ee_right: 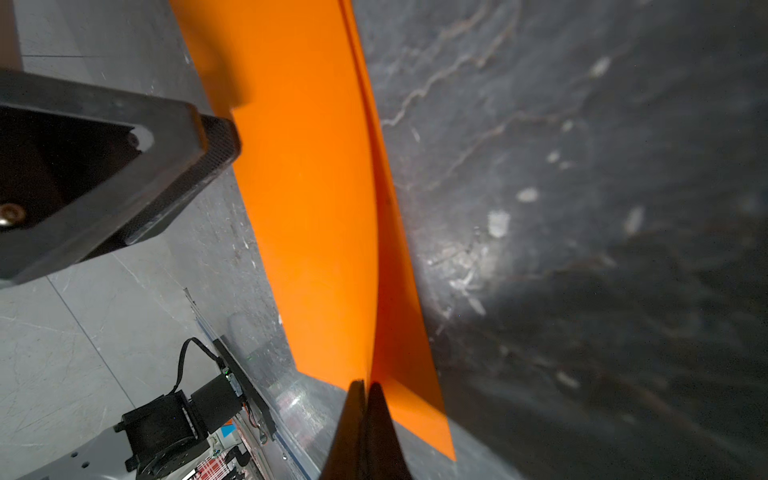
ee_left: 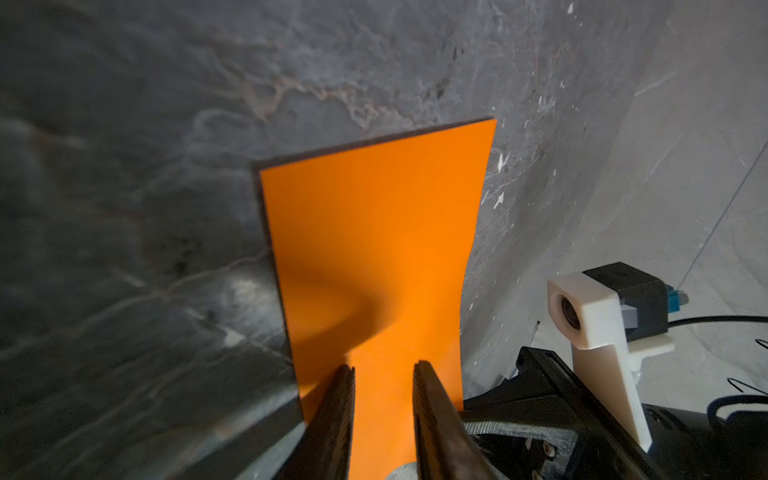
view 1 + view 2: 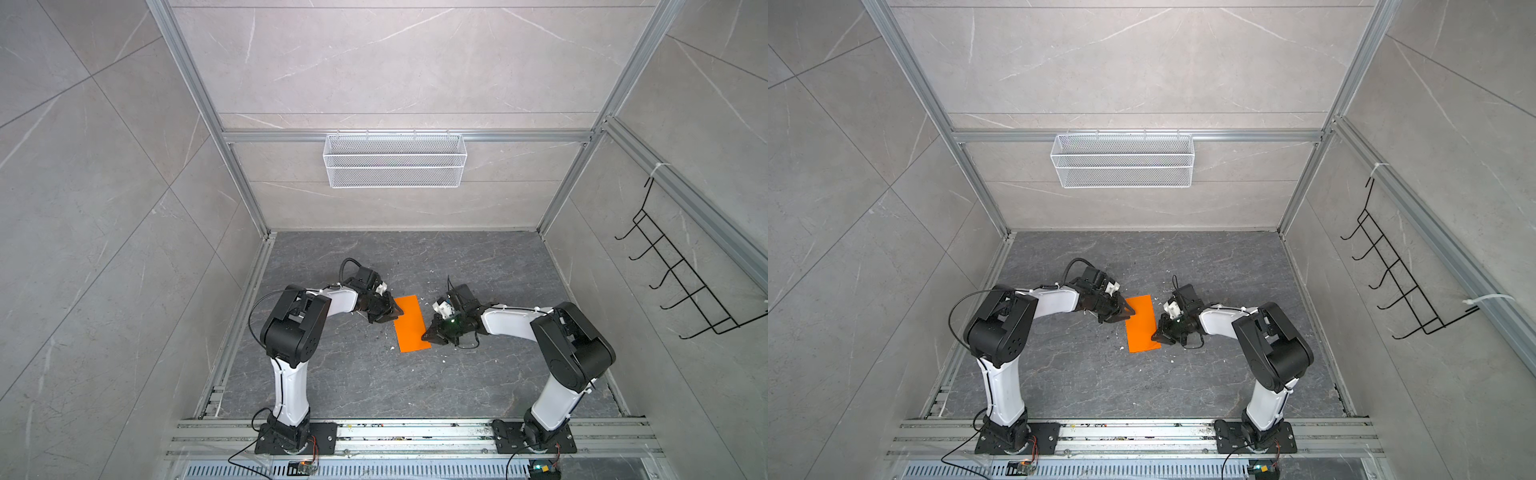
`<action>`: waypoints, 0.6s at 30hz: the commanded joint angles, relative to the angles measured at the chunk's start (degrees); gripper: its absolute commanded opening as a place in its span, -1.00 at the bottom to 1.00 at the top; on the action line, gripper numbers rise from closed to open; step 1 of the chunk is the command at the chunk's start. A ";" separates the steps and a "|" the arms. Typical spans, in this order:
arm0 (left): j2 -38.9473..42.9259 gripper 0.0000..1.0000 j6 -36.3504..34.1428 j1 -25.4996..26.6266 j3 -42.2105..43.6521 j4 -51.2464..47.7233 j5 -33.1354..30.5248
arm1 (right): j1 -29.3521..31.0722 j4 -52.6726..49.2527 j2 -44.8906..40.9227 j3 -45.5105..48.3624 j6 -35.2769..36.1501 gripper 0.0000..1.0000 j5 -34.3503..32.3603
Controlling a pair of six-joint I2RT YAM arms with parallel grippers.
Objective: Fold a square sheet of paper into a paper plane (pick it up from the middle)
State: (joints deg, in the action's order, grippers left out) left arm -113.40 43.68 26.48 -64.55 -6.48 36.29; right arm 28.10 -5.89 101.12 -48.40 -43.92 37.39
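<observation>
Right wrist view: right end effector (image 1: 365, 384) is clamping the folded paper (image 1: 307, 208) | left end effector (image 2: 384, 368) is standing apart over it | risk: bowed layers may be sliding, skewing the crease.

readable text: none | labels, brands: none | numbers, signs: none

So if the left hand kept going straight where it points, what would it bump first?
The paper. The left hand points across it with fingers apart, right at its edge. Whether it would slide over the sheet or push into it is hard to tell.
</observation>
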 commanded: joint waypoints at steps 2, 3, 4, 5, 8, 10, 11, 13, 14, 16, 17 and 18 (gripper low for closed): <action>-0.76 -0.46 -0.99 0.30 -1.27 -2.90 -2.10 | 0.01 0.21 -0.73 -0.32 -0.86 -0.78 1.57; -0.83 -0.48 -0.81 0.33 -1.18 -3.29 -2.55 | 0.03 0.63 -0.86 0.06 -1.29 -0.73 1.78; -0.93 -0.49 -0.58 0.28 -1.09 -3.59 -3.12 | 0.07 0.98 -0.92 0.39 -1.88 -0.69 2.10; -1.09 -0.50 -0.36 0.25 -1.05 -3.91 -3.45 | 0.03 1.23 -1.01 0.79 -2.26 -0.68 2.40; -1.26 -0.51 0.36 0.25 -0.67 -3.89 -4.21 | 0.20 3.28 -1.20 2.42 -4.38 -0.64 3.07; -1.28 -0.52 0.61 0.27 -0.47 -3.88 -4.47 | 0.28 4.39 -1.47 3.36 -5.50 -0.67 2.93; -1.19 -0.53 0.76 0.25 -0.31 -3.75 -4.48 | 0.29 4.95 -1.67 3.85 -6.01 -0.69 2.62; -1.15 -0.53 0.79 0.27 -0.18 -3.67 -4.50 | 0.31 5.09 -2.18 4.31 -6.63 -0.75 1.90; -1.07 -0.53 0.84 0.28 -0.13 -3.70 -4.61 | 0.37 5.38 -2.50 4.62 -7.01 -0.77 1.51; -1.19 -0.53 0.84 0.32 -0.13 -3.63 -4.65 | 0.37 5.84 -3.02 4.89 -7.79 -0.83 0.83; -1.16 -0.53 0.88 0.28 -0.13 -3.62 -4.62 | 0.38 6.10 -3.25 5.03 -7.93 -0.86 0.47; -1.20 -0.54 0.88 0.28 -0.01 -3.54 -4.63 | 0.43 6.37 -3.40 5.03 -8.07 -0.88 0.26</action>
State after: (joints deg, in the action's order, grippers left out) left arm -113.51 44.14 26.61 -64.93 -7.35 34.54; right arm 28.12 -1.39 99.81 -44.01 -50.48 38.81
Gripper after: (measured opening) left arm 0.233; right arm 0.068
